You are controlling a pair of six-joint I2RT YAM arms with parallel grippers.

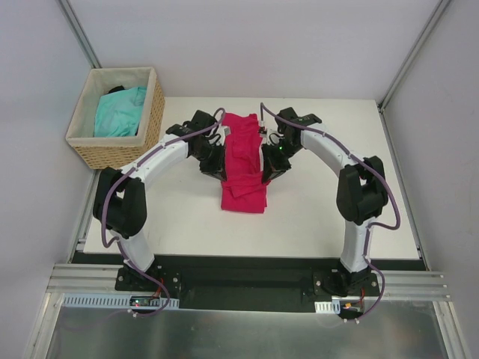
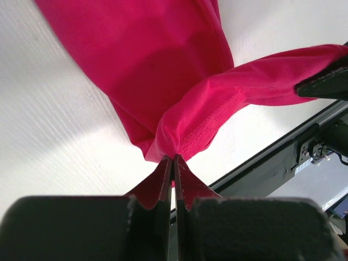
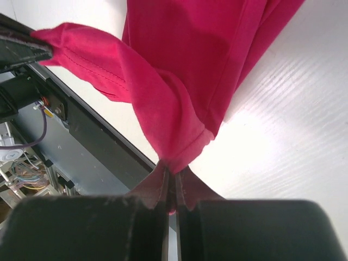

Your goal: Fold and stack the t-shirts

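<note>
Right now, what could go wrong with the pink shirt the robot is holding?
1. The left gripper and right gripper each pinch only a small bit of the edge of the crimson-pink t-shirt, so it might slip out.
2. The cloth is bunched near both grips, so the fold could come out crooked.
3. The grippers sit close together and might bump if they move inward.

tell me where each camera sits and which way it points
Top external: high behind the robot, looking down on the table, the crimson-pink t-shirt and the basket holding the turquoise t-shirt; left arm and right arm show whole.
Left wrist: on the left arm, looking along its shut left tool at the pinched shirt.
Right wrist: on the right arm, looking along its shut right tool at the pinched shirt.
Shared: both wrist views show that shirt and the other tool.
</note>
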